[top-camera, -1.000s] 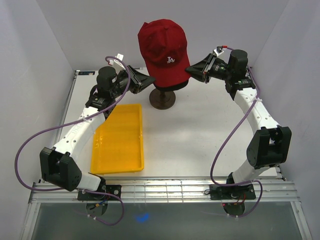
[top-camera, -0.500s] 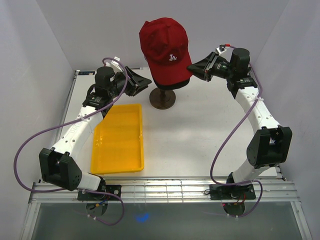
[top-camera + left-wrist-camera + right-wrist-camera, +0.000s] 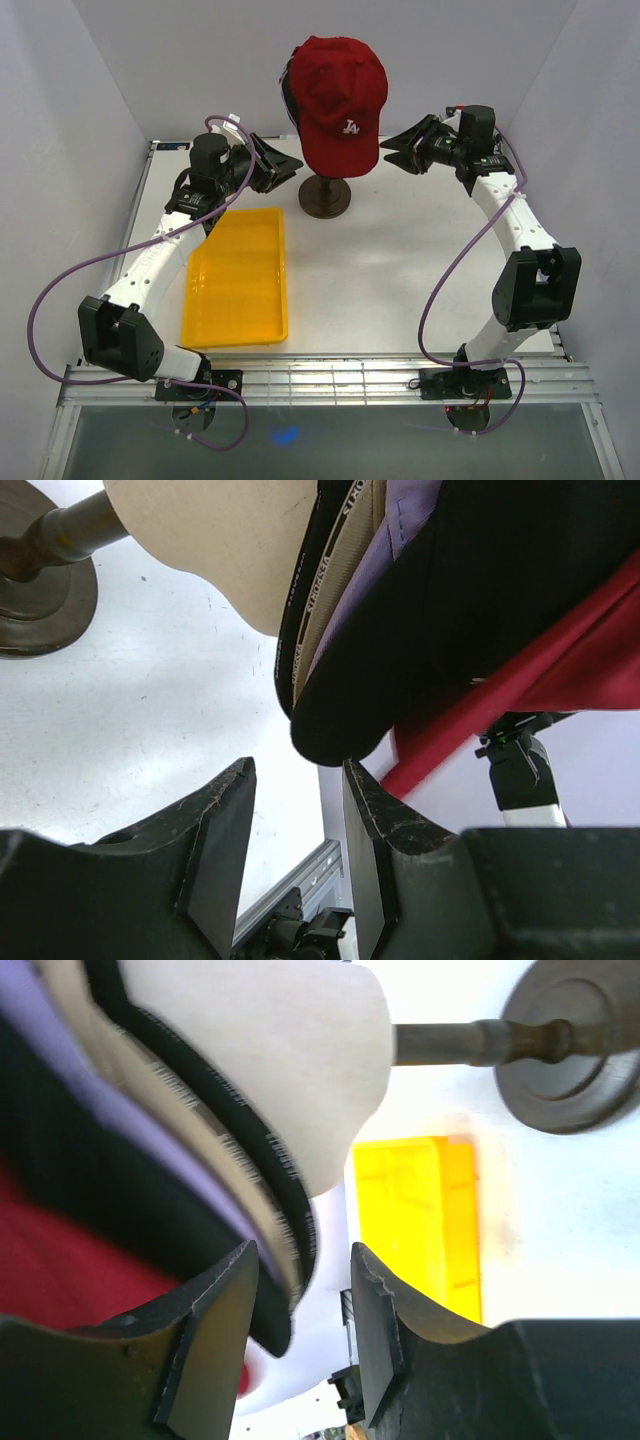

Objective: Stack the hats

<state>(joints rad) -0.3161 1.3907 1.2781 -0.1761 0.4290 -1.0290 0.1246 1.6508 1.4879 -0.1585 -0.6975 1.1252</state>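
Top view: the red hat [image 3: 335, 100] sits on top of the pile over the stand [image 3: 325, 197], at 12 o'clock on the table. The left gripper [image 3: 290, 170] waits at its 8 o'clock and the right gripper [image 3: 392, 150] at its 4 o'clock. Both are partly open and hold nothing.

Left wrist view: the hat brims [image 3: 330, 630] hang just above the open jaws.

Right wrist view: the same, but blurry.

The stack looks done. Next, both arms should likely back away without bumping it.

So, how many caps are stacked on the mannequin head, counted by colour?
Black caps: 2
Tan cap: 1
Lavender cap: 1
Red cap: 1
Total: 5
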